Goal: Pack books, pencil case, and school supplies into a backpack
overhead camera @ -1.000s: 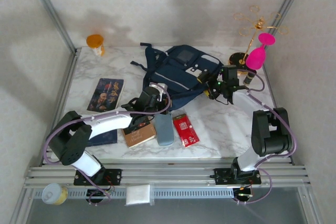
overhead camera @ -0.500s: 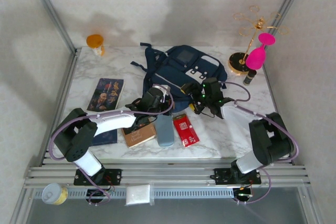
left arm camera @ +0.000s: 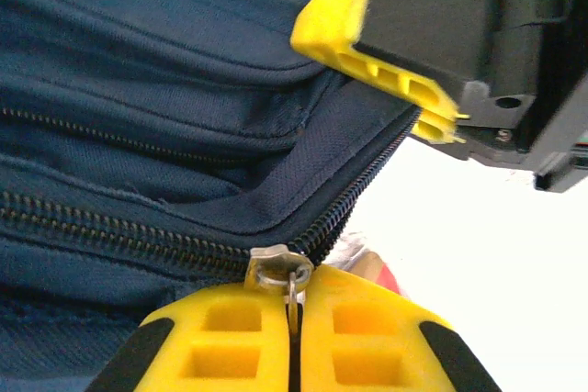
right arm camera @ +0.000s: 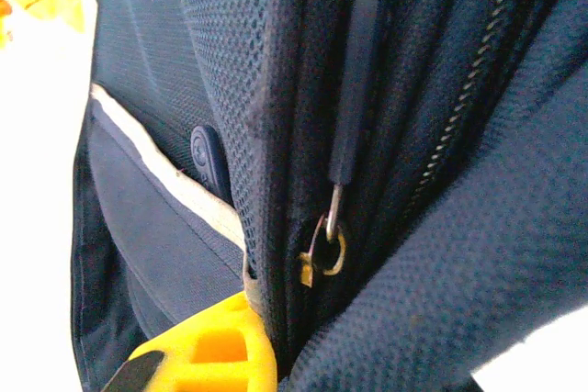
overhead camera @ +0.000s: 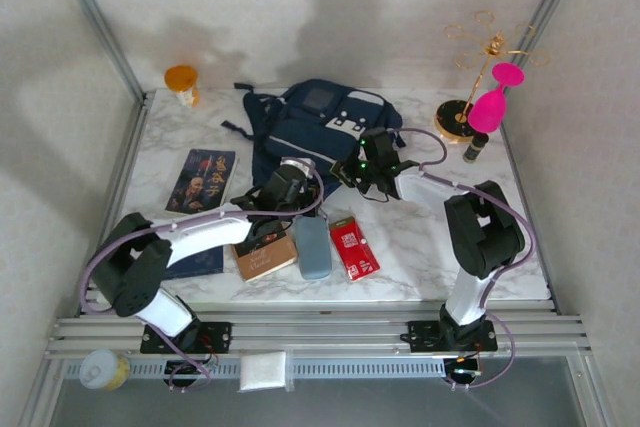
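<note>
**Change since the earlier frame:** the right arm has shifted a little left along the backpack (overhead camera: 310,122). The backpack has shifted left and back. The right hand (overhead camera: 368,162) has gone from wide to closed.

**Left hand** (left arm camera: 294,319): fingers together, clamped on the zip pull (left arm camera: 287,274) at the backpack's near edge.

**Right hand:** closed, apparently pinching a fold of the backpack's fabric beside the zip.

**Backpack:** lies at bench centre rear, its zip part-way parted.

**Awaiting packing, near bench:**
- tan book (overhead camera: 265,259)
- pictured navy book (overhead camera: 202,179)
- blue book (overhead camera: 195,262)
- pencil case (overhead camera: 313,245)
- red packet (overhead camera: 353,245)

**Step in hand, judged:** opening the main compartment; nothing is packed yet.

**Next move calls for:** the right hand bracing the fabric taut while the left draws the pull along the teeth without slipping.
</note>
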`<action>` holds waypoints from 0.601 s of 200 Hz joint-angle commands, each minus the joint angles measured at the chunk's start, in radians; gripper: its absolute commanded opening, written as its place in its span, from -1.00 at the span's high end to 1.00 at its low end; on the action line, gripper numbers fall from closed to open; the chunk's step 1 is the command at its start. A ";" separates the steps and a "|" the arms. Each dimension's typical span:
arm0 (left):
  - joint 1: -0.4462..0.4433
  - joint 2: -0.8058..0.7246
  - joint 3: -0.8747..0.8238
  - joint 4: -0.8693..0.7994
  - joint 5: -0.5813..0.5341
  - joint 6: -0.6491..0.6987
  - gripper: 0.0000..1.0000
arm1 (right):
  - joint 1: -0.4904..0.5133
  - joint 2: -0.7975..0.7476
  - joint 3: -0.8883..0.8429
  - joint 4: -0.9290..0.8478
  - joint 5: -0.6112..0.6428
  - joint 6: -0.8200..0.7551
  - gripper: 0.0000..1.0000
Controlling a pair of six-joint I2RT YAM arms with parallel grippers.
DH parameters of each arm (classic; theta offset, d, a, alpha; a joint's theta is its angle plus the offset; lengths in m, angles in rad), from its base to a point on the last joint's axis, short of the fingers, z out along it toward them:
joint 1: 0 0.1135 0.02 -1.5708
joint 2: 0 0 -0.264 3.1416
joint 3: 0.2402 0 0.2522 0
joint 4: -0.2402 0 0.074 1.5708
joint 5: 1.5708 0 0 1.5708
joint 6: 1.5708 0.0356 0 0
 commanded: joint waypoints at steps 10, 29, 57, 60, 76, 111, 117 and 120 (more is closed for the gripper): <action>0.030 -0.078 -0.028 -0.045 -0.004 -0.018 1.00 | -0.197 -0.080 0.028 -0.005 -0.046 -0.211 1.00; 0.059 -0.031 -0.017 -0.028 0.024 0.011 1.00 | -0.285 -0.016 0.127 -0.099 -0.138 -0.307 1.00; 0.076 0.057 0.062 -0.046 0.086 0.033 1.00 | -0.338 0.011 0.192 -0.202 -0.105 -0.372 0.84; 0.076 0.060 0.064 -0.039 0.089 0.030 1.00 | -0.340 0.008 0.188 -0.202 -0.099 -0.369 0.75; 0.076 0.063 0.062 0.025 0.118 -0.002 1.00 | -0.326 -0.018 0.160 -0.185 -0.104 -0.351 0.15; 0.067 0.115 0.110 0.072 0.138 -0.052 1.00 | -0.278 -0.131 0.071 -0.265 -0.041 -0.289 -0.59; 0.063 0.120 0.114 0.077 0.142 -0.057 1.00 | -0.278 -0.163 0.039 -0.276 -0.029 -0.283 -0.67; 0.062 0.120 0.114 0.080 0.142 -0.058 1.00 | -0.278 -0.177 0.025 -0.287 -0.018 -0.279 -0.71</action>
